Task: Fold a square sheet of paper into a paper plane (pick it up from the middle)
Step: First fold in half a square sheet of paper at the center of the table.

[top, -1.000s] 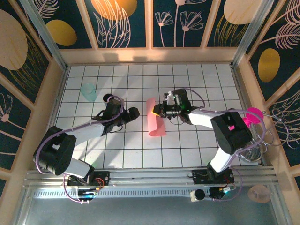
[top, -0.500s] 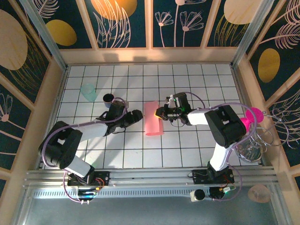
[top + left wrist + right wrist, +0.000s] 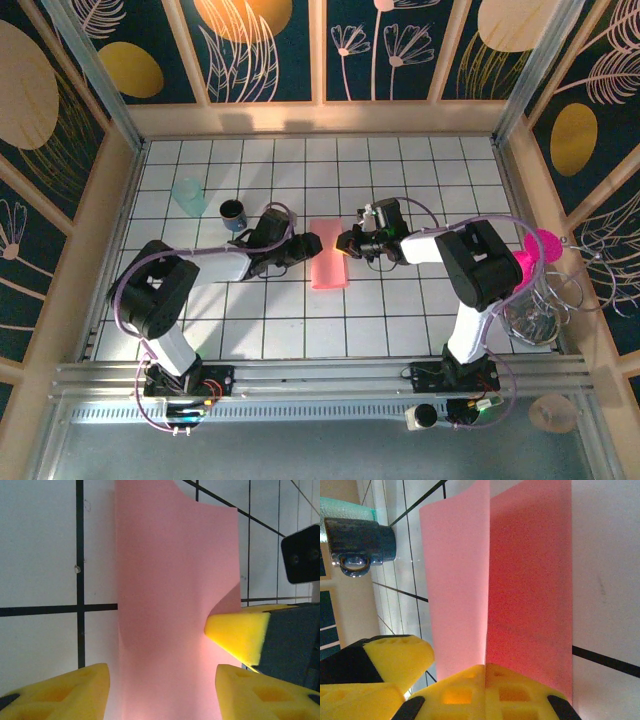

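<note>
The folded sheet (image 3: 329,257) sat mid-worktop (image 3: 400,330), its long axis running near to far. The right claw (image 3: 345,243) was clenched on its right edge. The left claw (image 3: 313,243), jaws parted, straddled the left edge, equally near.

left hand (image 3: 311,243) front: right hand (image 3: 346,242) blocks | free: near tiles (image 3: 330,330)

Salmon-pink square sheet of paper (image 3: 328,262); white table (image 3: 400,180), black grid; yellow pads (image 3: 65,695); dark blue mug (image 3: 232,212); teal cup (image 3: 188,196); navy walls (image 3: 280,60), peach florals; magenta disc (image 3: 543,245).
</note>
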You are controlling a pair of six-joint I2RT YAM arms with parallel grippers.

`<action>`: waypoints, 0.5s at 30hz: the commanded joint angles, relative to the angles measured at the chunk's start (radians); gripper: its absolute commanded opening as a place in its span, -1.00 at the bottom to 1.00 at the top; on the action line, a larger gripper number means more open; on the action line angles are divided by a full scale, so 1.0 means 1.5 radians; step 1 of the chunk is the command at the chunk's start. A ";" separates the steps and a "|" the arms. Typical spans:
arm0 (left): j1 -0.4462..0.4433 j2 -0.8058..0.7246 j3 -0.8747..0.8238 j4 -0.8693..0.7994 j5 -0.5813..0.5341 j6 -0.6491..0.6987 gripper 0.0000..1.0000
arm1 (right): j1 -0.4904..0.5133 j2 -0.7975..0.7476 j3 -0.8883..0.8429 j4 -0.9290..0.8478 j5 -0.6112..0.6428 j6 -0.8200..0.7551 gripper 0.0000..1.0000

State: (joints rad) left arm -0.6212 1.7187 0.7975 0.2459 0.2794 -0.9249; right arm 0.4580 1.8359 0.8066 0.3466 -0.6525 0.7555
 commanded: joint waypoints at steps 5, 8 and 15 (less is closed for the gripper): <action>-0.011 0.051 0.044 -0.059 -0.007 0.003 0.05 | -0.010 0.017 0.024 -0.006 -0.020 -0.018 -0.90; -0.014 0.064 0.057 -0.074 -0.011 0.006 0.01 | -0.012 0.020 0.026 -0.007 -0.025 -0.018 -0.89; -0.020 0.096 0.072 -0.144 -0.065 0.004 -0.20 | -0.014 0.018 0.031 -0.020 -0.024 -0.021 -0.76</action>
State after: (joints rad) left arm -0.6384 1.8175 0.8906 0.1207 0.2401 -0.9215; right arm 0.4458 1.8557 0.8204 0.3355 -0.6807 0.7456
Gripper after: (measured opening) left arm 0.405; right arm 0.109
